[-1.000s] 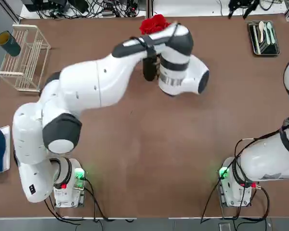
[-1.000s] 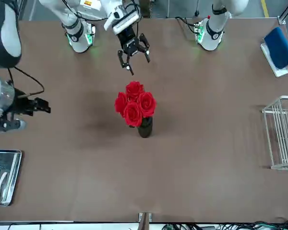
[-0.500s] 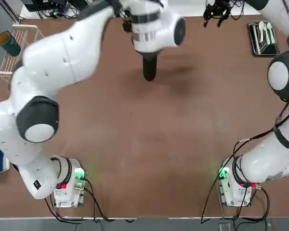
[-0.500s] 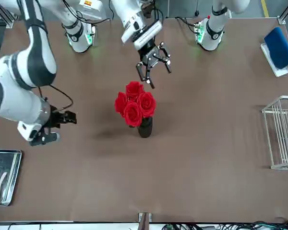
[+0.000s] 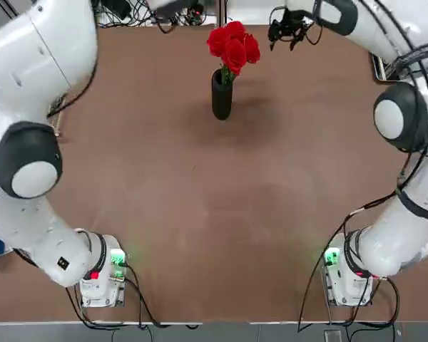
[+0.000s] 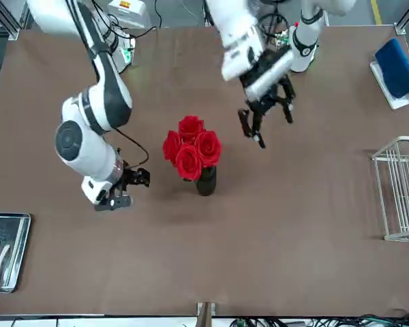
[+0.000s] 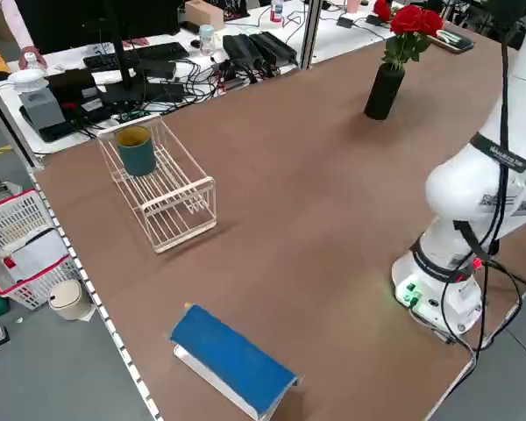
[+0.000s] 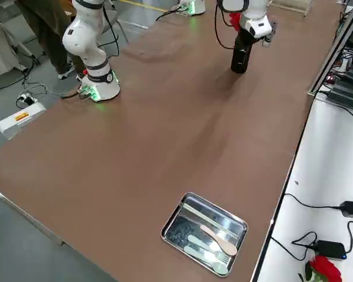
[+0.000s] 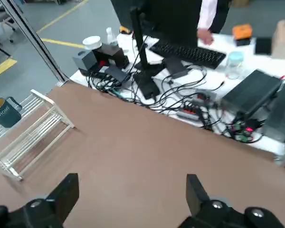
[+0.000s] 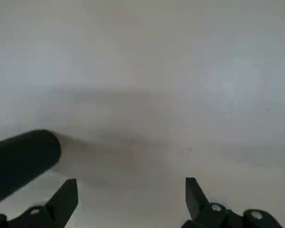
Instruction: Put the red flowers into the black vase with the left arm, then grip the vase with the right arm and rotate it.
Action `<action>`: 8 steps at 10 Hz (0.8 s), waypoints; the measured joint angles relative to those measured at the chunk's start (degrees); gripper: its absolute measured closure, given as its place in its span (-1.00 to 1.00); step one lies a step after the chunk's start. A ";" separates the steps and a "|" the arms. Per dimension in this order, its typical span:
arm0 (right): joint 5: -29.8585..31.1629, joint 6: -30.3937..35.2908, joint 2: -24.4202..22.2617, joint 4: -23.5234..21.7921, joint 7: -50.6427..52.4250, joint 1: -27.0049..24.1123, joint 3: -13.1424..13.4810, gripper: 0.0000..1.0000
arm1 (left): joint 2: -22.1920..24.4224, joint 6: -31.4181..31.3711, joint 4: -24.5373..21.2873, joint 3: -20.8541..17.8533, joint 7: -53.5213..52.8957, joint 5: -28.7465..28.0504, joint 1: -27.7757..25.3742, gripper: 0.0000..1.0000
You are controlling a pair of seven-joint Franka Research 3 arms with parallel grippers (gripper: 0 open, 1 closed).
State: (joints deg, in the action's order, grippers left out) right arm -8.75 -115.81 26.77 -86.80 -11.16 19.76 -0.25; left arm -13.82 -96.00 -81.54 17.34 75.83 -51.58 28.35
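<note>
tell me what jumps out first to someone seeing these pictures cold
The red flowers draw the eye first, standing in the black vase near the middle of the brown table. The right gripper, open, hangs beside the vase without touching it, while the left gripper, also open, hangs above the table apart from the flowers.

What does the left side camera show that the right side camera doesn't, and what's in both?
Only the left side view shows the wire rack with a dark green cup in it, the blue object near the table's edge, and the red flowers above the vase's mouth. Only the right side view shows the whole metal tray of utensils and the right hand, open, close beside the vase. Both show the black vase standing upright on the brown table.
</note>
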 joint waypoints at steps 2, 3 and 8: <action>-0.02 -3.91 2.78 -0.01 -0.07 0.15 0.14 -1.00 | 1.40 -3.26 0.02 -0.03 -8.62 5.82 -6.86 -0.99; -0.07 -4.97 3.63 0.04 -1.17 0.77 0.08 -1.00 | 2.45 -4.00 0.04 -0.02 -12.51 9.47 -9.90 -0.99; -0.28 -5.40 3.83 0.74 -8.49 7.64 -0.05 -1.00 | 8.31 -2.85 0.54 -0.20 -31.25 29.57 -22.51 -0.99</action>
State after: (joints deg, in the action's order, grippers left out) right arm -9.03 -121.21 30.60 -86.06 -19.65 27.39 -0.30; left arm -5.51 -98.85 -81.00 17.15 44.58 -22.01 5.84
